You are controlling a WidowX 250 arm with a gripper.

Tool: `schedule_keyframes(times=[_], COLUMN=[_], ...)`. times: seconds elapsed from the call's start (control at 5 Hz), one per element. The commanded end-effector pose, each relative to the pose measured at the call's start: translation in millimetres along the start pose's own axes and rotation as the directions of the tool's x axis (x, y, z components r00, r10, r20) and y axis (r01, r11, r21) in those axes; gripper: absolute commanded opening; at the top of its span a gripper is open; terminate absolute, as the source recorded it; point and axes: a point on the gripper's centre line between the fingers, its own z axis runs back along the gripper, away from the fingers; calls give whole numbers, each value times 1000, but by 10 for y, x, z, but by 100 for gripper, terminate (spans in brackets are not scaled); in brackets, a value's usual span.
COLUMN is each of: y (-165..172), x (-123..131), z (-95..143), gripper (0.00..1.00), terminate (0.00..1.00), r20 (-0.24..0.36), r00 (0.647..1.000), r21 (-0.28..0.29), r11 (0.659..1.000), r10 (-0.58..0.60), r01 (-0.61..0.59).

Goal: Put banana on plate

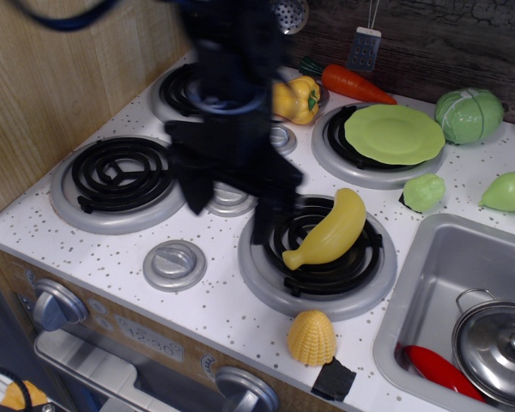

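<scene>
Blurred and dark, the pincer point(240, 193) hangs over the speckled surface point(232, 318) just left of the front burner point(318, 257); it is open. On that burner lies the banana point(328, 230), untouched. Behind it, the plate point(394, 134) sits on the rear burner, well apart.

Toy kitchen play set with stove and sink.
Four coil burners point(118, 174) and knobs point(174, 263) occupy the speckled worktop point(232, 318); a sink point(429, 300) holding a lidded pot point(498, 348) sits lower right; plastic vegetables, including a carrot point(356, 83), lie upper right.
</scene>
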Motion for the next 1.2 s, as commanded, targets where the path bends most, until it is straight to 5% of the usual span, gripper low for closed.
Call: schedule_keyframes(times=[0.0, 0.2, 0.8, 1.0], y=[-247, -285, -328, -329], x=[340, 392, 383, 399], z=[-72, -211, -644, -615], gripper=[100, 100, 100, 0], terminate=[0, 0, 0, 0], r20=[106, 165, 272, 262], r00=[993, 983, 962, 965], r21=[-5, -6, -148, -157], r11=[998, 997, 986, 986], r10=[-57, -81, -36, -13], r01=[58, 83, 78, 56])
